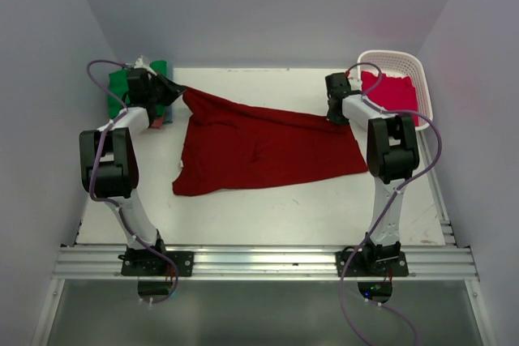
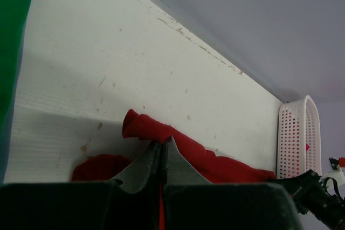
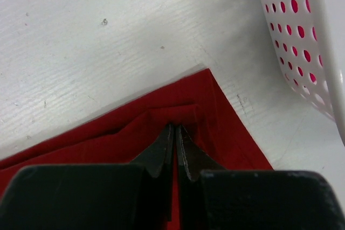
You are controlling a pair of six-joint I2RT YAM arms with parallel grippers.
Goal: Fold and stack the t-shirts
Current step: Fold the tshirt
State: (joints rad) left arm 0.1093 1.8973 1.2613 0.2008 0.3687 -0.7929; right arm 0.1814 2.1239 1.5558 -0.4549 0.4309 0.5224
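T-shirt (image 1: pixel 268 147) lies between folded stack (image 1: pixel 117 95) and basket (image 1: pixel 392 55).

— Where's the claw (image 3: pixel 175 129)?
— On the dark red shirt (image 3: pixel 226 117), near its corner, jaws pinched together on a raised fold.
— And around it?
— The corner lies flat on the white worktop (image 3: pixel 108 41). A white basket (image 3: pixel 302 41) stands to the right, clear of the cloth, with pink-red showing through its holes.

The dark red t-shirt (image 1: pixel 268 147) is plain and unpatterned, on a white table (image 1: pixel 268 216) with faint grey scuffs. To its right, the white basket (image 1: pixel 391 55), pierced with round holes, shows a brighter crimson-pink t-shirt (image 1: pixel 396 91). To its left is a green t-shirt (image 1: pixel 118 91). The left arm (image 1: pixel 109 164) and right arm (image 1: pixel 392 147) are black and white.
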